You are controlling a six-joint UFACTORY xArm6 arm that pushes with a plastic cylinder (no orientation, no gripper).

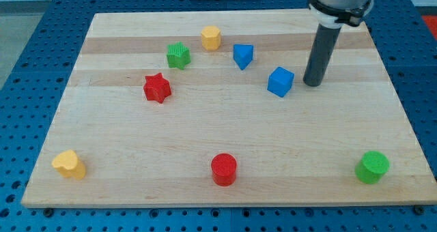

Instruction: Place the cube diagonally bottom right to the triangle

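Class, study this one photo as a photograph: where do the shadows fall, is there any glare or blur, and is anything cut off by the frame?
Camera view: soft, even light, with short faint shadows beside the blue cube and my tip; no strong glare on the wooden board; blocks sharp, including the blue triangle; the arm is cropped at the view's top; the board narrows toward the top from perspective.

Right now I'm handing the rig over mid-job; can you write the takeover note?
My tip: down at the board, just to the view's right of the blue cube, a small gap showing between them.
Blue cube: lower right of the blue triangle, a short way off.
Done: the cube already sits diagonally bottom right of the triangle.
Left: judge whether that spacing will do; if so, probably just back the tip away without nudging the cube.
Other blocks lie apart from both and look uninvolved.
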